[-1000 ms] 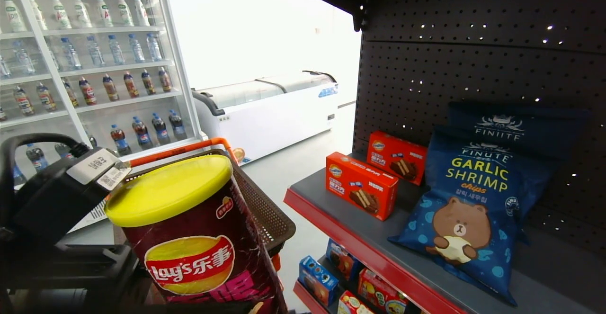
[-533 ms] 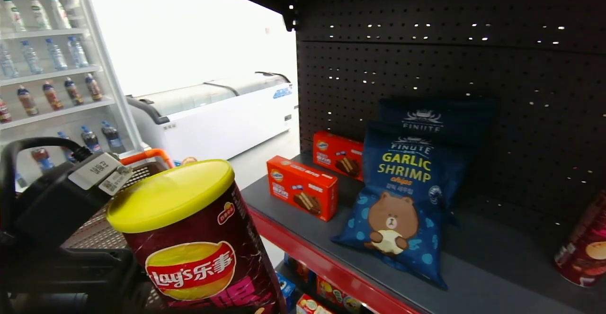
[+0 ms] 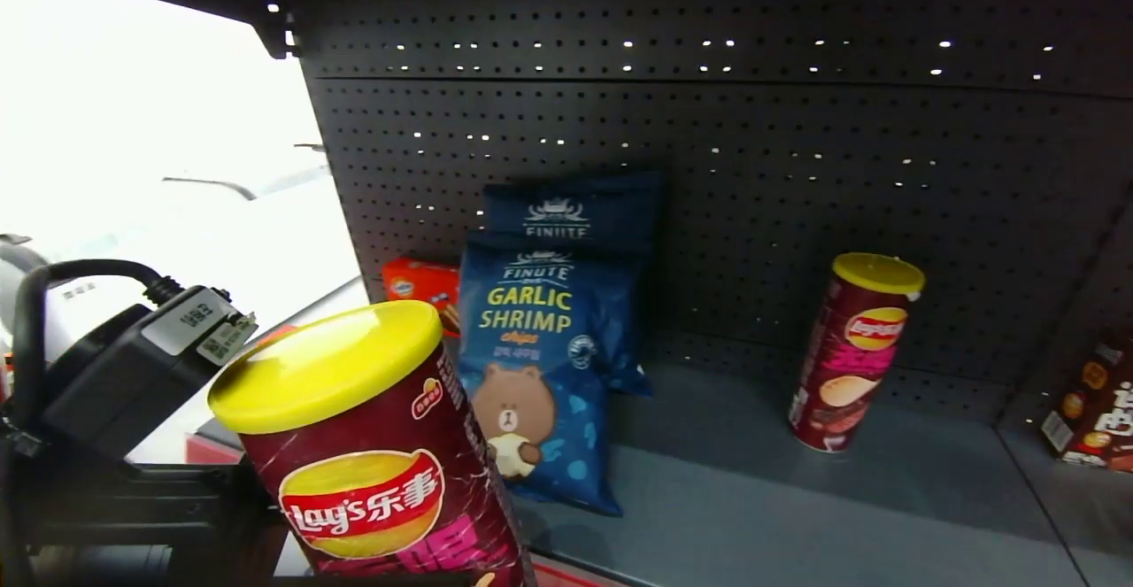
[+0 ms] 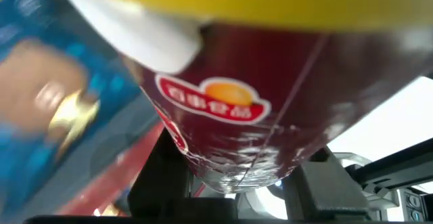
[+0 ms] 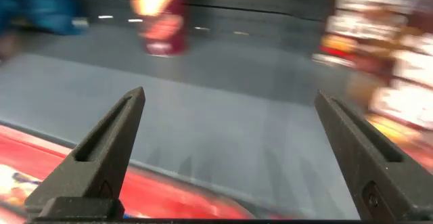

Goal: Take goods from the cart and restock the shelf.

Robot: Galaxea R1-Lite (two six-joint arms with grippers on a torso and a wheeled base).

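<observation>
The restock is partway, by my reading: 1 chips can [image 3: 854, 357] stands upright on the shelf [image 3: 752, 498], close to the pegboard back [image 3: 708, 171], and a 2nd chips can [image 3: 372, 445] with a yellow lid is not yet placed. That 2nd can is carried upright in the air, in front of the shelf's near edge and off toward its left end. The left claw [image 4: 237, 183] is pinching it low on the body. The right claw [image 5: 230, 95] hangs spread wide with nothing between its fingers, over the shelf's red front lip [image 5: 135, 176].

What is left is to bring the held can over the board and set it down, most likely in the bare stretch beside the standing can.

2 blue snack bags [image 3: 540, 366] lean one behind the other directly beyond the held can, with a red box [image 3: 416, 286] just behind them to the left. A brown box [image 3: 1093, 410] sits at the far right. The bags are the likely obstacle: a straight push forward would meet them, so the can needs to travel rightward first.
</observation>
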